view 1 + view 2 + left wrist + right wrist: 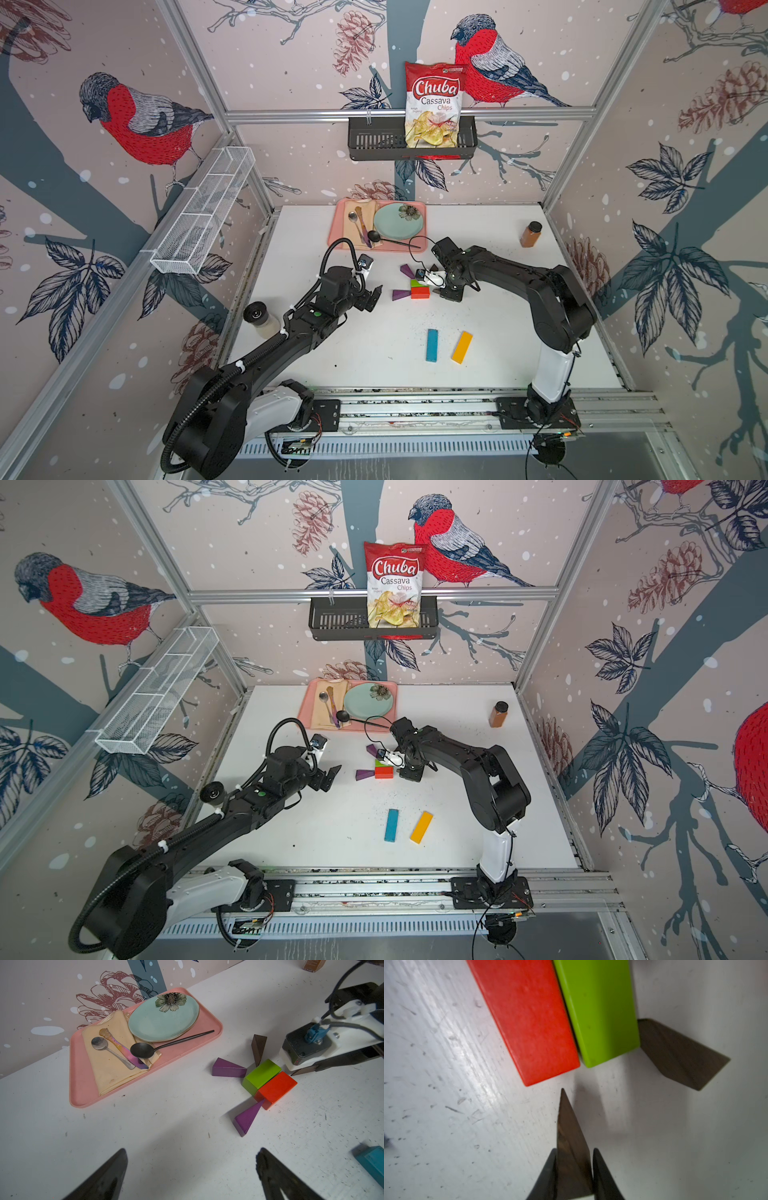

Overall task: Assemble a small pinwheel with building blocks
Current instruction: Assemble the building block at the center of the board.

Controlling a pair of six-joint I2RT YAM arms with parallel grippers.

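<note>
Red brick (420, 292) and green brick (417, 283) lay side by side on the worktop (374, 365) in both top views, with a purple wedge (407, 271) by the green one and a second purple wedge (401, 294) by the red one. The blue bar (432, 345) and yellow bar (462, 347) lay well apart from them, nearer the front.

In the left wrist view, the left jaws were spread wide, holding nothing.

In the right wrist view, the right jaws pinched a brown wedge (571, 1142), its tip just beside the red brick. Another brown wedge (679, 1053) touched the green brick.

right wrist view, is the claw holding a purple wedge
No, the right claw is shut on a dark brown wedge, whose tip stops just short of the red brick.
</note>
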